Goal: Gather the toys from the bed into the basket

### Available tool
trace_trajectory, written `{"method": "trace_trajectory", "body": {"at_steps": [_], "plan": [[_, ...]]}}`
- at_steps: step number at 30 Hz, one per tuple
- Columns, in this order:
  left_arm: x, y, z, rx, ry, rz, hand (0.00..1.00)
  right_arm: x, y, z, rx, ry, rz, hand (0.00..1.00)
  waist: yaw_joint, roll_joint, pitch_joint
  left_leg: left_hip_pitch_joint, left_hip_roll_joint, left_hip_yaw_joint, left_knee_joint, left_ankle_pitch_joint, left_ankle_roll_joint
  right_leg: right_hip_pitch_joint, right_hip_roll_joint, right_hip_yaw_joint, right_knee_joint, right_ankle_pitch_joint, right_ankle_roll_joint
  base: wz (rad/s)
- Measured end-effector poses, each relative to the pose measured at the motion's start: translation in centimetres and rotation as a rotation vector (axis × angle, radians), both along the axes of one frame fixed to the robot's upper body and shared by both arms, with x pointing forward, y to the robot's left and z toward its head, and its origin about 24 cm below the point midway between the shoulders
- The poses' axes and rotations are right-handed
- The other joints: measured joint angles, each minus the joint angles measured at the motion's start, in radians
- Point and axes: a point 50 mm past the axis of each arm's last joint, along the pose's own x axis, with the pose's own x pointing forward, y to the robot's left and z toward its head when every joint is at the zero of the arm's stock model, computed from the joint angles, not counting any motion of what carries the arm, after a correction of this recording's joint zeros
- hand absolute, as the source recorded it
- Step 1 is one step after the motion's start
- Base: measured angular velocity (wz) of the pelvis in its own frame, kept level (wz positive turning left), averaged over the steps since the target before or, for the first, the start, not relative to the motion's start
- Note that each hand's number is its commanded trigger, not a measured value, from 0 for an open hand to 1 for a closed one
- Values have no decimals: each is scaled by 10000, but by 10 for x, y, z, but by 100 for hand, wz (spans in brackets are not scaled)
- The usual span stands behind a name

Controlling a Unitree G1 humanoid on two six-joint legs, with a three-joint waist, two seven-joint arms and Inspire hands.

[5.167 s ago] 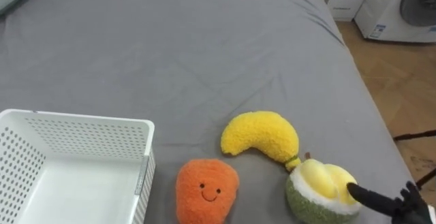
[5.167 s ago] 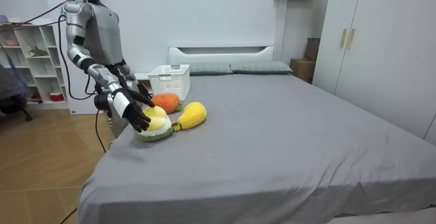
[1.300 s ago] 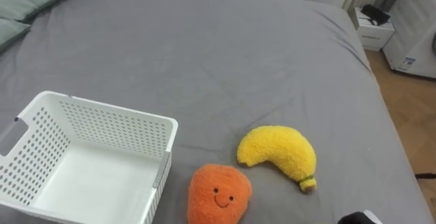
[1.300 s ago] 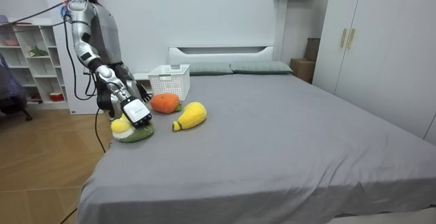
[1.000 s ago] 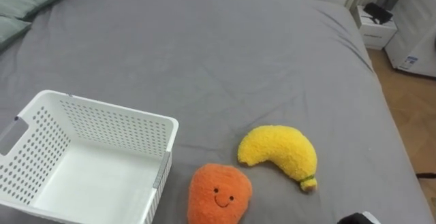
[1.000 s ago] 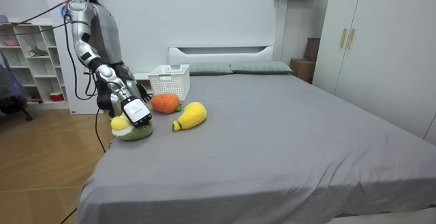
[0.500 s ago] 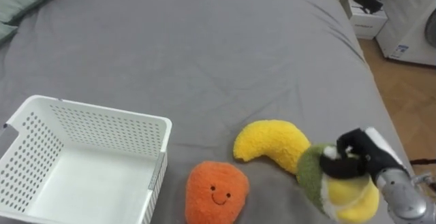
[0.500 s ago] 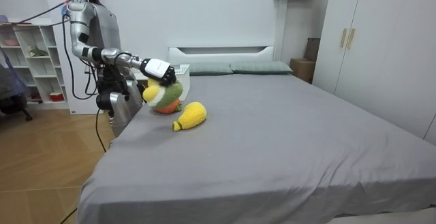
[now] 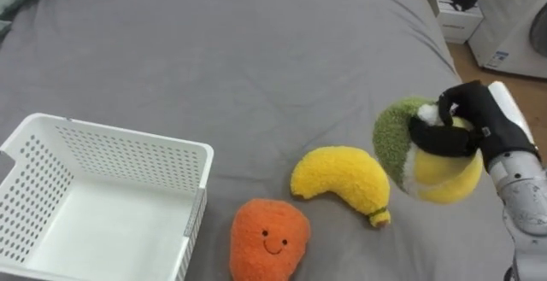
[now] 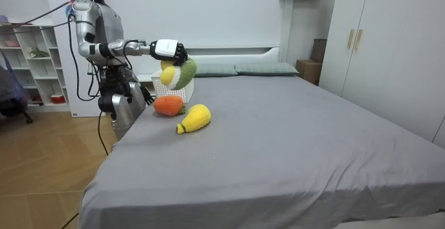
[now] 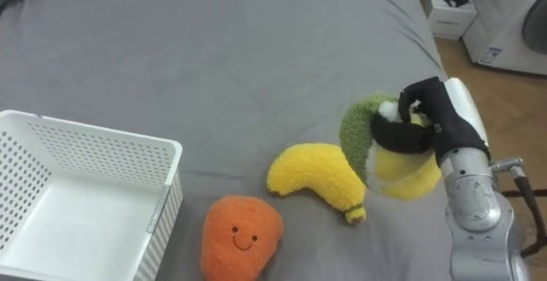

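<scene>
Durian toy (image 9: 410, 166), clutched in the curled right robot hand (image 9: 477, 120) above the bed (image 9: 214, 50), likely next needs carrying to the basket (image 9: 128, 136).

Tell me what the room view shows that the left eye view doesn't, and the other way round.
Room view: the robot standing beside the bed, shelves behind it, a headboard, wardrobe doors. Left eye view: the smile on the orange plush, a washing machine. Both: the right hand curled round the green-and-yellow plush, held above the bed, the banana plush, the white basket.
</scene>
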Motion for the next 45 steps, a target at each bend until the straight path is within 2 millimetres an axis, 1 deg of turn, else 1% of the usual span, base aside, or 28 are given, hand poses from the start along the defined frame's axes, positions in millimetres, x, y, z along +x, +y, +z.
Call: {"method": "trace_trajectory", "body": {"at_steps": [2,4,8,10,12,13,15,16,18,21,24,25,27,28,30,32,34,36,39,40,42,43,45], "plan": [[1,0,0,-3,-65,-18,0,3,5,6,124,-253,215,100,54,5,-1,0,2,0,3,3,0,-3,0,13,1,1,-1,0],[3,-1,0,14,-161,-103,0,7,10,13,286,-607,428,100,179,-1,3,8,2,-13,9,3,0,9,0,13,2,1,-1,0],[5,-2,0,85,-193,-211,0,16,23,22,428,-1026,907,100,243,-14,10,10,-3,-60,15,4,0,24,-6,-27,-1,1,-1,2],[6,-2,0,105,-212,-266,0,20,31,25,432,-1114,1243,100,302,-41,33,3,-15,-101,28,4,1,55,-14,-105,-17,0,0,8],[10,-3,1,135,-283,-453,0,22,42,26,380,-1164,1686,100,508,-84,60,-4,-23,-125,30,4,1,75,-18,-101,-27,-2,2,2],[11,-3,1,148,-311,-513,0,21,45,27,371,-1181,1822,100,530,-102,71,-18,-24,-138,31,4,1,76,-18,-106,-29,-3,3,3],[17,-3,2,190,-394,-844,0,21,59,31,309,-1343,2411,100,715,-124,71,-166,-41,-251,84,5,3,-33,-26,-136,-23,-3,4,6],[19,-3,2,181,-441,-906,0,21,62,32,303,-1401,2532,100,727,-121,74,-203,-49,-267,113,6,5,-53,-31,-163,-21,0,7,11],[24,-6,2,152,-517,-1120,0,23,74,36,280,-1461,3146,100,944,-102,88,-253,-89,-378,103,18,25,-74,-57,-230,-30,0,27,10],[31,-8,2,52,-620,-1250,0,27,84,42,306,-1615,3620,100,1091,-79,104,-294,-140,-553,89,27,42,-38,-92,-387,-35,-11,50,14],[34,-8,2,-63,-647,-1297,0,30,96,48,231,-1842,3995,100,1307,-63,109,-349,-140,-577,81,30,46,-56,-92,-411,-35,-10,51,3],[35,-8,2,-79,-654,-1293,0,30,99,48,253,-1842,4094,100,1345,-64,107,-352,-142,-596,80,30,46,-56,-95,-441,-34,-10,52,5],[35,-10,1,-92,-586,-1442,0,30,113,47,381,-1783,4596,100,1376,-60,107,-379,-149,-633,85,30,46,-67,-107,-543,-32,-8,54,5],[35,-10,1,-103,-573,-1490,0,29,116,46,371,-1755,4704,100,1389,-55,104,-382,-152,-642,86,31,47,-69,-110,-557,-29,-7,56,3],[37,-12,1,-132,-539,-1563,0,27,127,43,181,-1536,5205,100,1543,-54,102,-383,-154,-659,91,30,48,-74,-111,-578,-9,-5,59,3],[39,-12,1,-145,-537,-1601,0,27,133,42,-60,-1404,5495,100,1628,-57,100,-431,-164,-732,105,29,49,-86,-119,-645,-6,-1,62,9],[40,-13,0,-173,-474,-1633,0,27,140,44,-303,-1376,5859,100,1718,-56,77,-550,-170,-803,141,40,52,-194,-121,-701,27,12,62,8],[41,-13,0,-166,-479,-1666,0,27,141,43,-324,-1361,5921,100,1892,-46,76,-557,-176,-836,149,47,55,-186,-126,-737,27,22,63,6],[39,-12,0,-130,-346,-1697,0,25,152,44,-179,-1392,6288,100,2091,-29,87,-558,-175,-848,149,48,55,-145,-125,-742,29,23,64,1],[38,-11,0,-125,-318,-1694,0,25,155,44,-163,-1397,6390,100,2116,-27,88,-567,-175,-852,149,48,55,-142,-126,-750,29,23,64,5],[37,-11,-1,-118,-243,-1702,0,23,165,44,-161,-1385,6770,100,2131,-30,89,-629,-175,-992,167,55,66,-141,-154,-902,25,23,66,19],[37,-11,-1,-103,-219,-1792,0,22,168,43,-133,-1324,6882,100,2123,-33,92,-684,-180,-1083,166,71,76,-154,-176,-983,11,25,72,22],[37,-12,-1,-105,-183,-1889,0,21,172,41,-88,-1249,7047,100,2144,-37,105,-725,-197,-1111,169,113,94,-164,-202,-1055,13,32,85,14]]}}
